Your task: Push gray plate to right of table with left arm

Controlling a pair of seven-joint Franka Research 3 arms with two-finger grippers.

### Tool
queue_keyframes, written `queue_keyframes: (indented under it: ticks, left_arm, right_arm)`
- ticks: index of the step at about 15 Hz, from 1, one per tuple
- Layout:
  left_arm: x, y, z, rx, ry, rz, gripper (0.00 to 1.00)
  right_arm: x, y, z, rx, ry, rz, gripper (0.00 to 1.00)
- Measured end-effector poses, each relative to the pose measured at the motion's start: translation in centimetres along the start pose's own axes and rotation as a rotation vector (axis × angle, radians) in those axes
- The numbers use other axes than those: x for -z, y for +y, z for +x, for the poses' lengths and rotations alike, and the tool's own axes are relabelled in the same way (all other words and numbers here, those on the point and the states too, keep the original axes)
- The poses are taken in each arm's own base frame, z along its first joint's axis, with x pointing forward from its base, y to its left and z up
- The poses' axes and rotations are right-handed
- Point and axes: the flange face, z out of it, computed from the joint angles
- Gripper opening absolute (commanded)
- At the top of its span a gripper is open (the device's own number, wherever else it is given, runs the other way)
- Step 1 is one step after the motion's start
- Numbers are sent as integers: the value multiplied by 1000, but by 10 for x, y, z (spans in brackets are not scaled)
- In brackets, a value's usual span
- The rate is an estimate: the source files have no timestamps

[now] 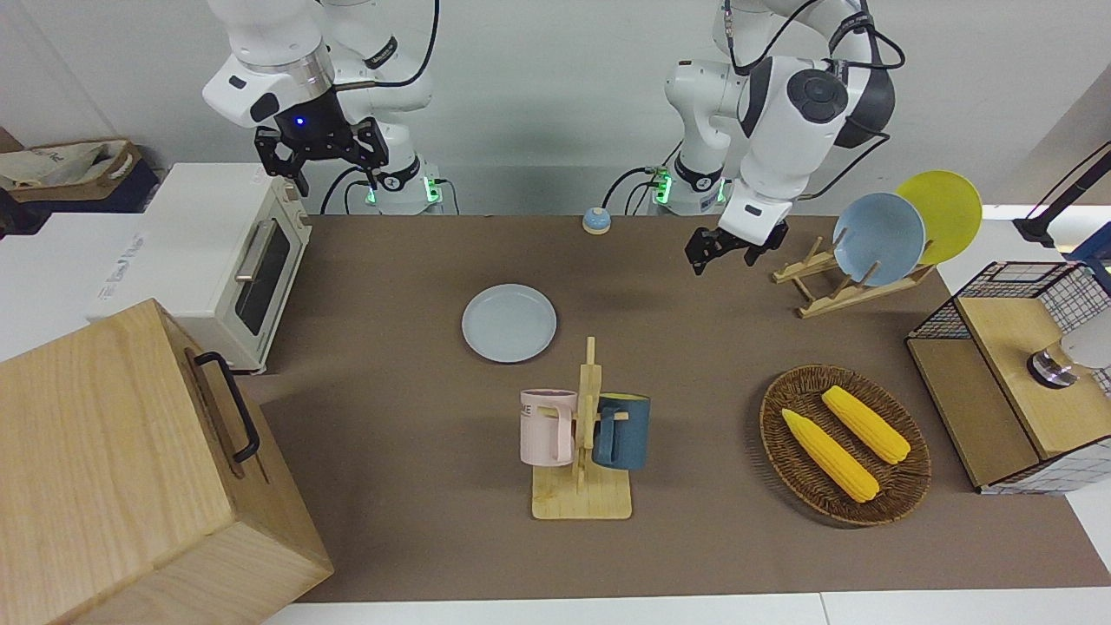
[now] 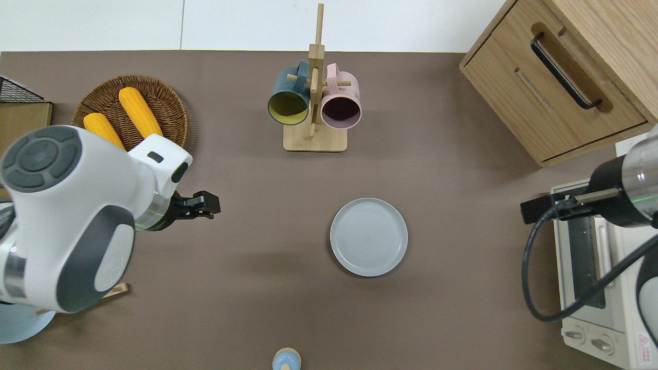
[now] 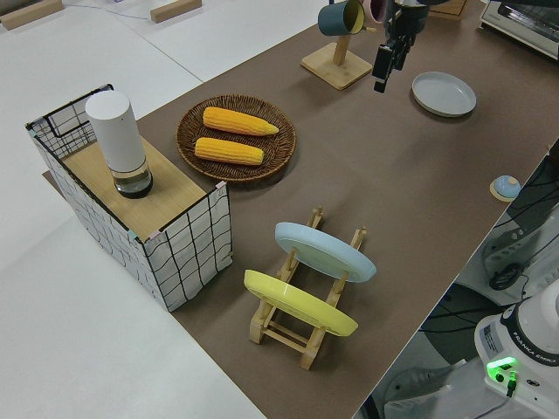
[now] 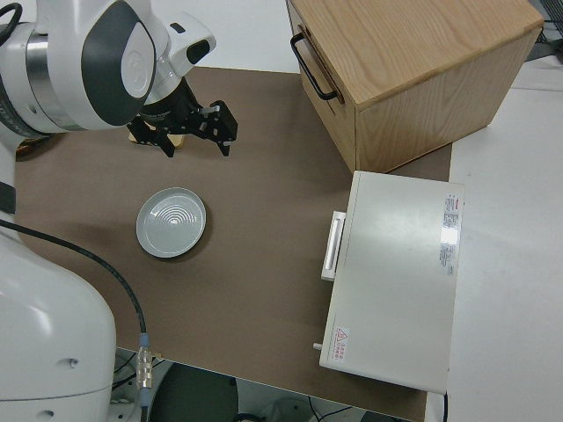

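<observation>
my left hand (image 2: 208, 204): up in the air over bare worktop (image 2: 247, 308), between the corn basket (image 2: 169, 110) and the gray plate (image 2: 368, 236), well apart from the plate; fingers parted, holding nothing
gray plate: flat on the worktop, rim up, near the middle, nearer to me than the mug rack (image 2: 314, 139), farther than the small blue knob (image 2: 286, 359) at my edge
plate axis: round, no long axis, no facing to tell
view differences: overhead hides the plate stand under my left arm; front view shows it with the blue plate (image 1: 878, 238) and yellow plate (image 1: 942, 213) leaning in it
front and left side views: wire-sided shelf (image 1: 1007, 382) at my left arm's end
right end: toaster oven (image 2: 596, 288), wooden drawer box (image 2: 560, 87)
my right hand (image 1: 321, 156): parked, fingers apart
</observation>
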Motion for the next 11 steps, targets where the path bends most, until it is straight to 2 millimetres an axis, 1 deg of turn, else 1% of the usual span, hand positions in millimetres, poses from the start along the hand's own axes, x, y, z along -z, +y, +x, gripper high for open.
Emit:
queue_keyframes:
  ticks: [2,3,5,9,11]
  left_arm:
    - [15,-33,5,-6,24,-15,1000]
    - [24,-54,11,-23,38,-21,1000]
    - [35,-69,15,-40,47,-24,1000]
    - [49,-76,19,-50,36,-3,1000]
    - [48,-74,23,-54,27,2,1000]
  right_arm:
    - [0,0,0,0,0,0,983]
    - [0,0,0,0,0,0,983]
    - [0,0,0,0,0,0,983]
    - [0,0,0,0,0,0,983]
    - [0,0,0,0,0,0,983]
